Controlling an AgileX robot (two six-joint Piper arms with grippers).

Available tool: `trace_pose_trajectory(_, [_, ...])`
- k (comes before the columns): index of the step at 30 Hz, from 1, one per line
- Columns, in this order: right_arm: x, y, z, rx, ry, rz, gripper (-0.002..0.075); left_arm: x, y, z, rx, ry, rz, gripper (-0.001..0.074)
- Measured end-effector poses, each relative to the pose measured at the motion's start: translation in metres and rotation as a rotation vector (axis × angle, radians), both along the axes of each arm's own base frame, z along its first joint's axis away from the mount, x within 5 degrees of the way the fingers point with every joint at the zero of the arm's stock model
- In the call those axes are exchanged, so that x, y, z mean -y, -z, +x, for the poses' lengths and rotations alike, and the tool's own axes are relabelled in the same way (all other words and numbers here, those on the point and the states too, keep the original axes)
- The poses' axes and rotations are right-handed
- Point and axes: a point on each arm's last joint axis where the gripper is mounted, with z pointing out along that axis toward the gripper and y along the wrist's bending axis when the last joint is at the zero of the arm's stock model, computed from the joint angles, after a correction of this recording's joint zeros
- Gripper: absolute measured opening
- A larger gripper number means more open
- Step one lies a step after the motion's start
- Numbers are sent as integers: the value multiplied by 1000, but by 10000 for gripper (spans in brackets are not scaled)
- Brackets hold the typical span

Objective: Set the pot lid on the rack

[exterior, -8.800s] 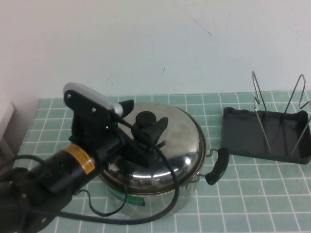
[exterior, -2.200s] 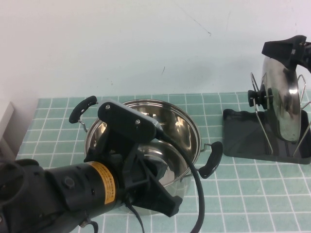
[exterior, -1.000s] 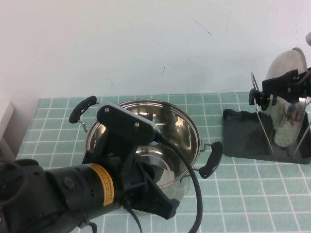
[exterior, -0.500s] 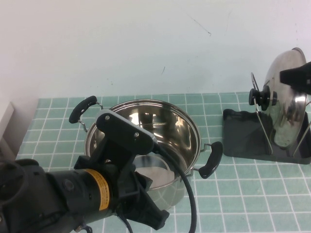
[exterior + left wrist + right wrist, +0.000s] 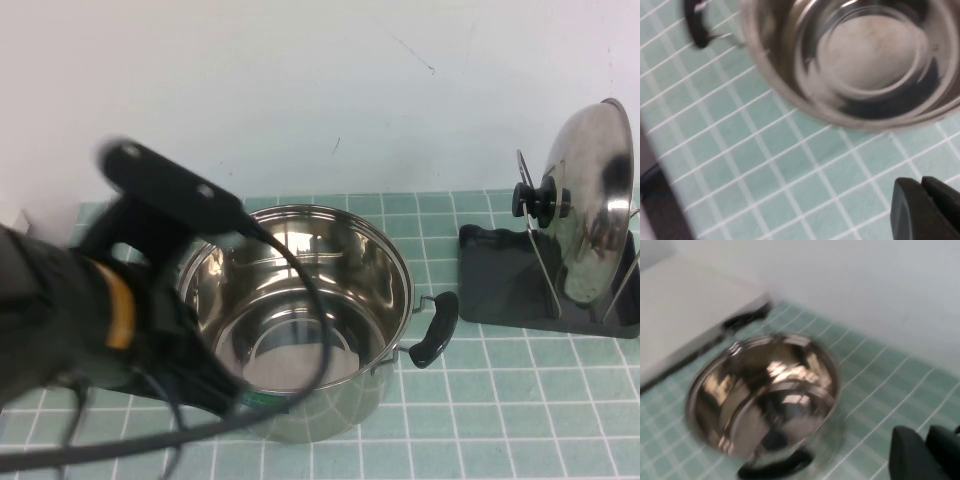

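The pot lid [image 5: 592,205], shiny steel with a black knob [image 5: 540,200], stands on edge in the wire loops of the dark grey rack [image 5: 500,282] at the right. No gripper touches it. My left arm [image 5: 120,300] is blurred at the left, in front of the open pot [image 5: 300,300]. My left gripper [image 5: 921,186] is shut and empty above the tiles beside the pot [image 5: 865,55]. My right gripper [image 5: 926,434] is out of the high view; its wrist view shows it almost shut and empty, looking across the tiles at the pot [image 5: 765,390].
The deep steel pot with two black side handles [image 5: 433,330] stands in the middle of the green tiled surface. A white wall runs behind. A white ledge [image 5: 690,315] lies past the pot at the far left.
The right gripper has let go of the lid, which now stands in the rack, and has left the high view. The left arm has swung back to the left.
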Motion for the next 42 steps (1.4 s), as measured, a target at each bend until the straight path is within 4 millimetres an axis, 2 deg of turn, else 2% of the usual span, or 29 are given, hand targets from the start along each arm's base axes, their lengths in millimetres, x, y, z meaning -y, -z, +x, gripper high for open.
trace_pose_trajectory(3, [-17, -3, -19, -29, -86, -117, 35, -13, -19, -9, 0, -36, 9, -2])
trace_pose_trajectory(8, [-34, -8, -56, -71, -68, -487, 10, -37, -40, -29, 42, -84, -77, -2])
trace_pose_trajectory(12, [-28, -20, -85, -56, 56, -692, 7, -61, -58, -52, 101, -100, -186, -2])
trace_pose_trajectory(15, [-20, -29, -105, 12, 159, -733, 6, -81, -65, -69, 160, -97, -260, -2])
trace_pose_trajectory(17, [-16, -27, -116, 73, 213, -748, 6, -92, -65, -80, 208, -84, -307, -2])
trace_pose_trajectory(22, [-9, -4, -149, 237, 316, -730, 6, -116, -44, -103, 354, -22, -446, -2])
trace_pose_trajectory(27, [-9, 46, -177, 303, 365, -650, 5, -127, -5, -114, 504, 57, -506, -2])
trace_pose_trajectory(31, [-11, 78, -196, 300, 375, -573, 5, -126, 23, -115, 587, 116, -510, -2])
trace_pose_trajectory(36, [-12, 102, -208, 292, 377, -515, 5, -123, 39, -114, 611, 153, -515, -2])
trace_pose_trajectory(42, [-15, 113, -210, 243, 358, -487, 4, -120, 50, -113, 590, 160, -495, -2])
